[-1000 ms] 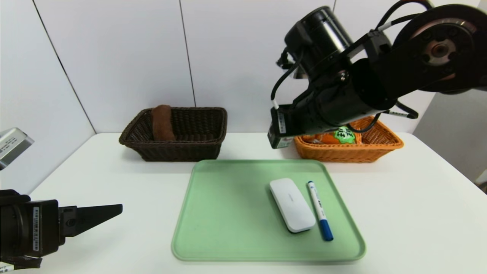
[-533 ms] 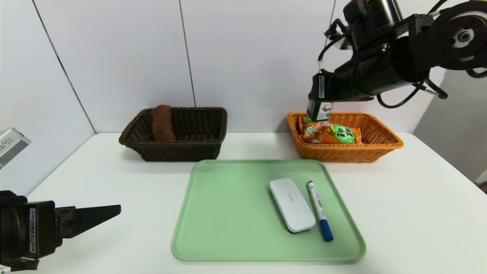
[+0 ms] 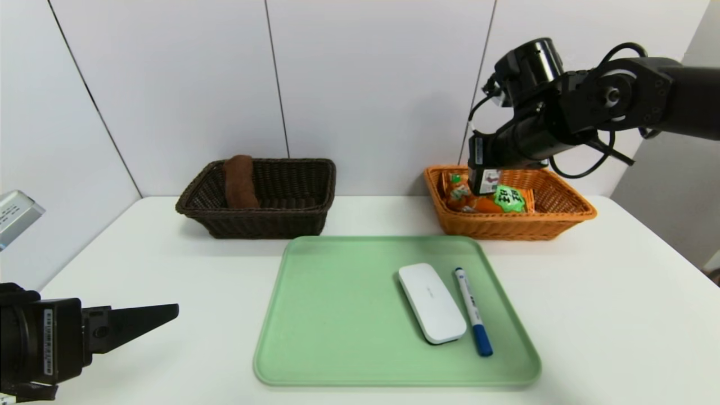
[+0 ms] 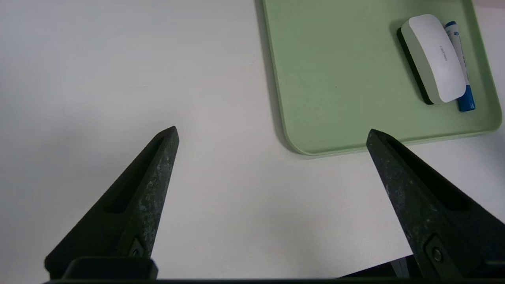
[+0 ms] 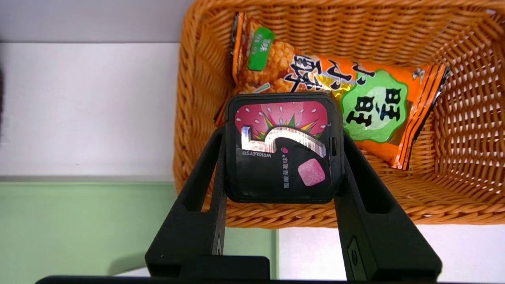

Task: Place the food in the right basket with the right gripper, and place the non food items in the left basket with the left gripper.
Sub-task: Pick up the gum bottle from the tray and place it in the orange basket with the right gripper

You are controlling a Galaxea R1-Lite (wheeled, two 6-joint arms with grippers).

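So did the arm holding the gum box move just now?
Yes. The right gripper carried the gum box rightward from beside the orange basket to above it.

White table [image 3: 169,253] before white panelled wall [image 3: 365,84]

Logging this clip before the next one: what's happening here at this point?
The right gripper is clamped on a black gum pack and holds it above the orange basket, where an orange snack bag already lies. The left gripper waits open, low at the table's near left. A white eraser and a blue marker lie on the green tray, unsorted. The dark basket holds a brown roll.
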